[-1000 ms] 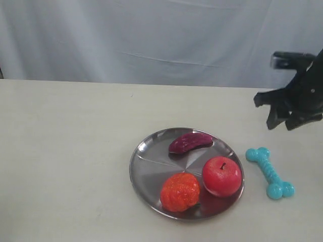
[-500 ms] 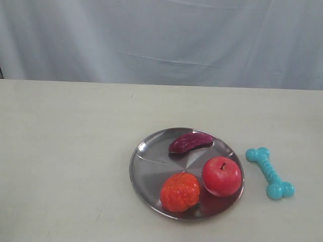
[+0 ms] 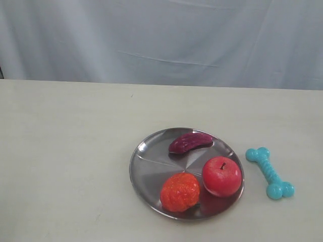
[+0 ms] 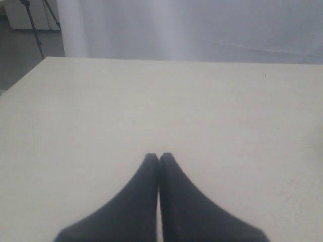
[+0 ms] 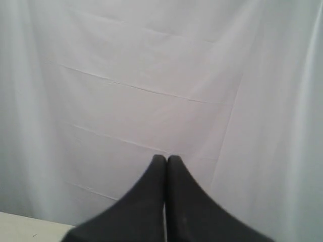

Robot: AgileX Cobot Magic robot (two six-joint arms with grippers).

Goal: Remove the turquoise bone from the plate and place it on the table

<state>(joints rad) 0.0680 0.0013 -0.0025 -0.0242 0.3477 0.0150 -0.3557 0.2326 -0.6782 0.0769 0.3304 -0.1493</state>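
The turquoise bone lies flat on the cream table, just right of the silver plate and apart from its rim. Neither arm shows in the exterior view. In the left wrist view my left gripper is shut with nothing in it, over bare tabletop. In the right wrist view my right gripper is shut and empty, facing the white curtain; only a sliver of table shows there.
On the plate sit a red apple, an orange fruit and a dark purple piece. A pale curtain hangs behind the table's far edge. A tripod stands beyond the table's corner.
Two seconds ago the right arm hung above the table at the right edge of the exterior view; it has since left that view. The bone and plate have not moved.
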